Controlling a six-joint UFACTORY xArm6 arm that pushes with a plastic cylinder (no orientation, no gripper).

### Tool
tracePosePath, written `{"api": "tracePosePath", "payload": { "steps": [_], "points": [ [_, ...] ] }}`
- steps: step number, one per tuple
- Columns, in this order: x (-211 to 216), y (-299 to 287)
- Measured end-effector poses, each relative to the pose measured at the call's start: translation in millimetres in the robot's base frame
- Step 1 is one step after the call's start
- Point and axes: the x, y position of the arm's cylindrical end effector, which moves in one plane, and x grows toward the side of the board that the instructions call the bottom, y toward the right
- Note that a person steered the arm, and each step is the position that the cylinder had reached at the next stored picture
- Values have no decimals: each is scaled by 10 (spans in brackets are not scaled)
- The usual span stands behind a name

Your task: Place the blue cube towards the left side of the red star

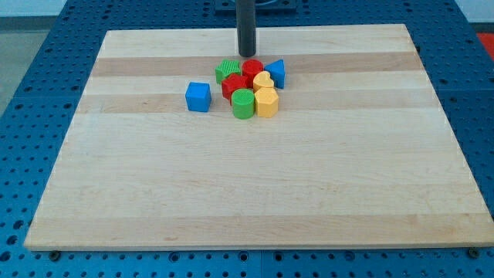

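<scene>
Item: blue cube, lay alone just left of red star, small gap between. My tip, bare rod, no fingers to open or close, stood above cluster; cube lay lower-left of it.

blue cube left of red star

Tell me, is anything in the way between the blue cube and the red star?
Nothing visible is. Bare board lies between the blue cube and the red star on its right. My tip sits above the cluster, near the view's top, touching neither.
</scene>
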Motion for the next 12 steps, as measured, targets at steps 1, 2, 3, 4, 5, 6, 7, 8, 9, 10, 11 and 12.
{"api": "tracePosePath", "payload": {
  "steps": [1, 2, 3, 4, 5, 6, 7, 8, 9, 10, 11, 12],
  "points": [
    [-45, -257],
    [-28, -794],
    [125, -1228],
    [417, -1480],
    [747, -1582],
    [1028, -1583],
    [1216, -1547],
    [1296, -1422],
    [1296, -1233],
    [1296, -1018],
    [1296, -800],
    [1296, -693]
  ]
}}
